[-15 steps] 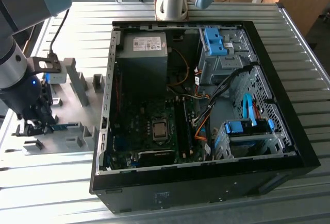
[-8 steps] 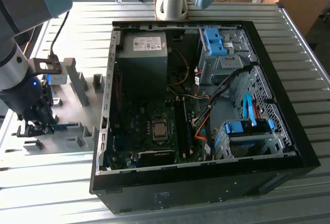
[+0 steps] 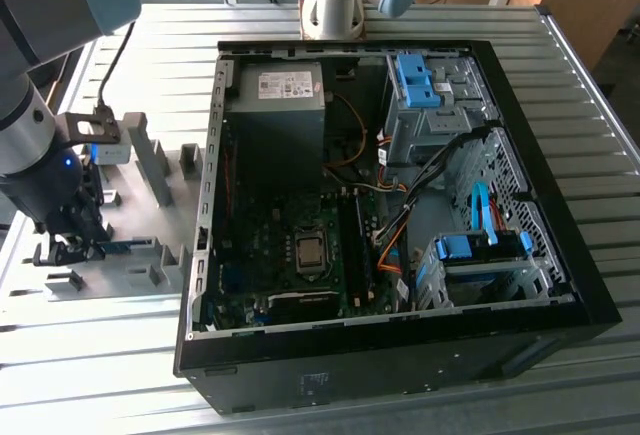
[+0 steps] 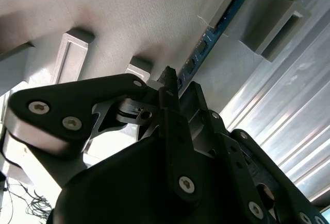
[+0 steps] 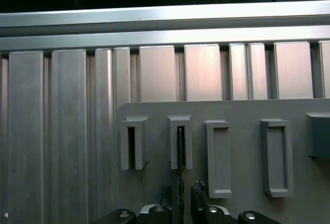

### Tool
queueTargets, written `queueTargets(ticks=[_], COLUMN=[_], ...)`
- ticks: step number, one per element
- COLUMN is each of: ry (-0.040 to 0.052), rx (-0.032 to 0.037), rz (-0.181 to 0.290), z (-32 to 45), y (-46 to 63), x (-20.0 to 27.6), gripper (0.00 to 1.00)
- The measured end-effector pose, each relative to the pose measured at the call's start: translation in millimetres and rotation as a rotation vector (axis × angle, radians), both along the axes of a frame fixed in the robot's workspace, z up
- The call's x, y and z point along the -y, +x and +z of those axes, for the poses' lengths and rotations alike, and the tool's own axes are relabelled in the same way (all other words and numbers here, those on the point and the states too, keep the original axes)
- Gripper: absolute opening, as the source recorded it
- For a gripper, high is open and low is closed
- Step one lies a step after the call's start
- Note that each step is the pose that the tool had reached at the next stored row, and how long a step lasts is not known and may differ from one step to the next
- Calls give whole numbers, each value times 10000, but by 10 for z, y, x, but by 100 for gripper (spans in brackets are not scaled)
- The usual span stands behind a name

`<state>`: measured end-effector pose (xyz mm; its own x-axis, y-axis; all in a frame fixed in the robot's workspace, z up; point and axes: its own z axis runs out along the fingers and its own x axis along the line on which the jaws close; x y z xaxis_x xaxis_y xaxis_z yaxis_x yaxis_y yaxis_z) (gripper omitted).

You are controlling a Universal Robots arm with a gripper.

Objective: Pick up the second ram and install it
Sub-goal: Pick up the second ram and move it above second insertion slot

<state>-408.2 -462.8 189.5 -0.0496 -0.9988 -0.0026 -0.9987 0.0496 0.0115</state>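
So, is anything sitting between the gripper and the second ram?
Nothing. In the first wrist view the open gripper straddles the second ram, which stands edge-on in its grey holder, with bare gaps on both sides.

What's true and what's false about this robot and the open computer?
1. The computer case lies open on the table. True.
2. The memory stick is already plugged into the computer. False: it stands in the gray holder beside the case.
3. The gripper is down at the holder, with its jaws on either side of the stick. True.
4. The holder lies to the exterior view's right of the case. False: it lies to the exterior view's left.
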Motion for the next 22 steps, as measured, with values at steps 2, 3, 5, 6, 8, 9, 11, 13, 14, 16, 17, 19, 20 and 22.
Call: queueTargets(ticks=[2, 3, 5, 6, 8, 9, 11, 13, 14, 16, 17, 19, 20, 22], ry=[2, 2, 0, 0, 1, 1, 1, 1, 1, 1, 1, 1, 1, 1], rx=[3, 3, 1, 0, 1, 2, 1, 2, 2, 1, 2, 1, 1, 2], rz=[0, -1, 0, 0, 0, 0, 0, 0, 1, 0, 0, 0, 0, 0], z=[-8, -12, -17, -18, -21, -22, -23, -24, -25, -25, -25, -25, -25, -26], y=[1, 1, 1, 1, 1, 1, 1, 1, 1, 1, 1, 1, 1, 1], x=[0, 0, 0, 0, 0, 0, 0, 0, 0, 0, 0, 0, 0, 0], gripper=[29, 29, 29, 29, 29, 29, 27, 20, 20, 20, 19, 14, 14, 14])
